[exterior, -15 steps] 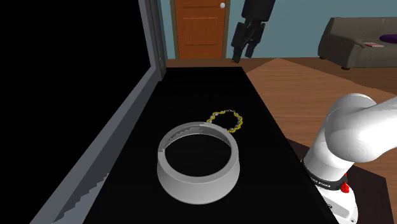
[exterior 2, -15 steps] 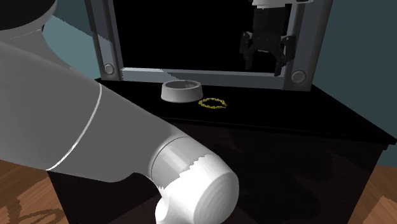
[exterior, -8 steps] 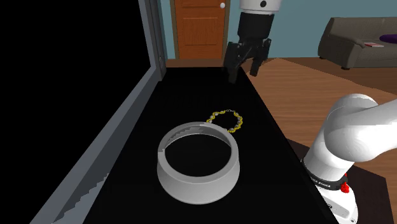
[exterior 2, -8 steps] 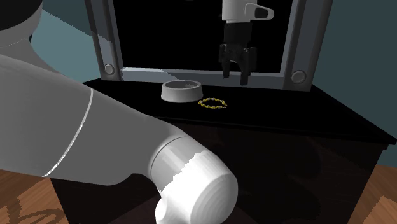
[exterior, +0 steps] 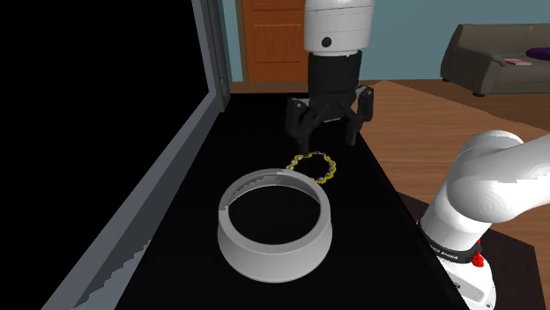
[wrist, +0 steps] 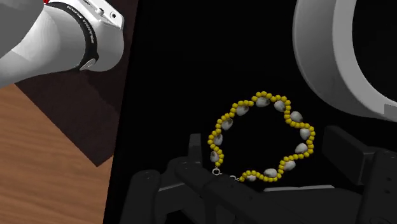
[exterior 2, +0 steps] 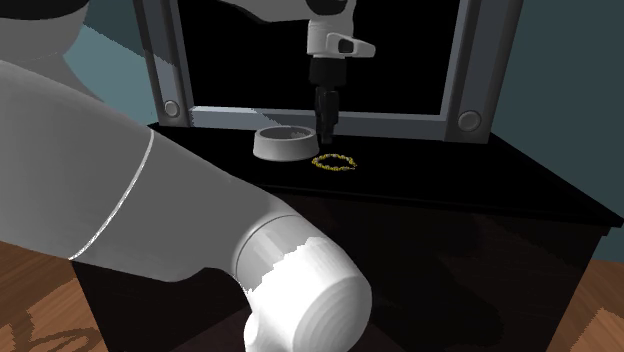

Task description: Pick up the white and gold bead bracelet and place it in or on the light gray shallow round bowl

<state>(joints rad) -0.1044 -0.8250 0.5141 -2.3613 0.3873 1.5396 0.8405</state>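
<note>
I see the gripper (exterior: 324, 135) released, its two black fingers spread wide and pointing straight down over the black tabletop (exterior: 354, 213), holding nothing. The bracelet (exterior: 327, 175), a loop of small gold beads with pale larger ones, lies flat on the tabletop just beneath the gripper. From the wrist view, the bracelet (wrist: 261, 98) sits between the parted fingers of the gripper (wrist: 264, 137), and I can't tell whether they touch it. The light gray round bowl (exterior: 273, 252) stands upright just beside the bracelet, on the side nearer the shoulder camera. In the second exterior view the gripper (exterior 2: 325, 126) hangs above the bracelet (exterior 2: 335, 162), with the bowl (exterior 2: 280, 148) to its left.
</note>
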